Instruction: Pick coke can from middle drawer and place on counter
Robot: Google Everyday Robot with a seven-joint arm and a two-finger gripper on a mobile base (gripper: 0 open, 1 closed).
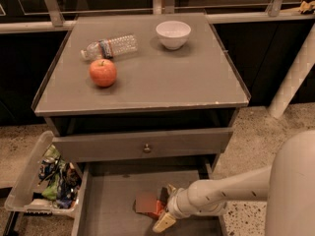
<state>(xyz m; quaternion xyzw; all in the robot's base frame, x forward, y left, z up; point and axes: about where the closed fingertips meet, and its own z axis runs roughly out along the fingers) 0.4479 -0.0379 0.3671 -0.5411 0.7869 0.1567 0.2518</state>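
You see a matt grey counter (187,77) with a glossy white bowl (173,33), a clear plastic bottle (110,47) and a smooth apple (103,72). In the matt grey middle drawer (113,205), the smooth, pale-shelled gripper (166,206) sits by the dull red coke can (146,203).
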